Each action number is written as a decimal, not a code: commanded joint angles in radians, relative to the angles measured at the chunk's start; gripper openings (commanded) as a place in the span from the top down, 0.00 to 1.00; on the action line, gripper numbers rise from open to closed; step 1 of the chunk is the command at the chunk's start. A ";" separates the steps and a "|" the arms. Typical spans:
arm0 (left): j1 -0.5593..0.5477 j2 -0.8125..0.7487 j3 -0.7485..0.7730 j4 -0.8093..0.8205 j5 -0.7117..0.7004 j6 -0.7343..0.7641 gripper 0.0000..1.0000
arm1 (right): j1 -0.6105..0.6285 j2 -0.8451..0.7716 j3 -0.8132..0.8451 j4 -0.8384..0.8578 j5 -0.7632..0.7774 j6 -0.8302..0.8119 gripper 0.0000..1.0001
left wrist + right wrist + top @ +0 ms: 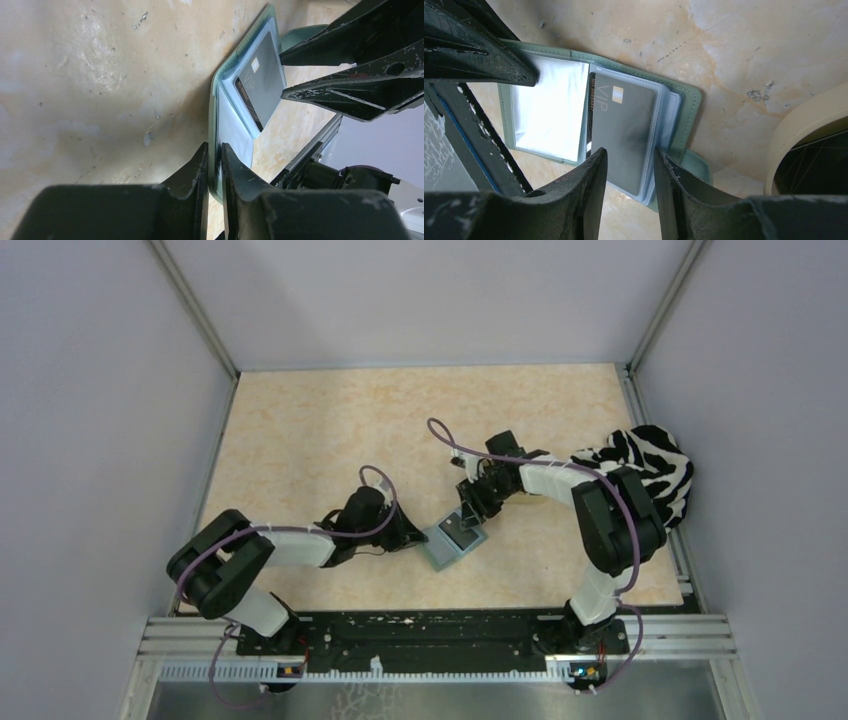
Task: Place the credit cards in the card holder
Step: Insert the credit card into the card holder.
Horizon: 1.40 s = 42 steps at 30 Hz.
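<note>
The card holder (455, 542) lies open on the table between the two arms, pale green outside with clear sleeves inside (549, 112). A black credit card marked VIP (624, 125) sits in a sleeve on its right half; it also shows in the left wrist view as a dark credit card (260, 85). My left gripper (214, 165) is pinched on the left edge of the card holder (225, 115). Just above the card's far end, my right gripper (629, 162) stands open with a finger on each side. No other cards are in view.
A tan rounded tray (804, 130) lies just right of the card holder. A zebra-striped cloth (650, 475) is bunched at the table's right edge behind the right arm. The left gripper's finger (474, 55) rests over the holder's left flap.
</note>
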State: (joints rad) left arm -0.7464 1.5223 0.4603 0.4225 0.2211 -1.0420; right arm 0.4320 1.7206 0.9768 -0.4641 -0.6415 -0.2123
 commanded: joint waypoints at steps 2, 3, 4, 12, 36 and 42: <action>-0.005 0.019 0.039 -0.006 -0.036 0.051 0.82 | 0.017 0.013 0.048 -0.004 0.005 0.010 0.60; -0.005 0.021 0.042 -0.007 -0.038 0.055 0.82 | 0.017 0.013 0.049 -0.005 -0.003 0.011 0.60; -0.005 0.022 0.044 -0.007 -0.041 0.059 0.83 | 0.017 0.010 0.051 -0.005 -0.013 0.012 0.60; -0.004 0.047 0.072 -0.037 -0.057 0.086 0.84 | 0.016 -0.035 0.042 0.017 -0.066 0.035 0.62; 0.008 0.113 0.160 -0.088 -0.056 0.150 0.84 | -0.006 -0.057 0.046 0.012 -0.149 0.048 0.62; 0.016 0.119 0.168 -0.092 -0.053 0.160 0.84 | -0.007 -0.049 0.052 0.004 -0.188 0.045 0.58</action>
State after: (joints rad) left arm -0.7391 1.6272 0.6010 0.3412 0.1684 -0.9115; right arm 0.4278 1.7027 0.9894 -0.4633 -0.7700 -0.1638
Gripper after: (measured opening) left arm 0.156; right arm 0.409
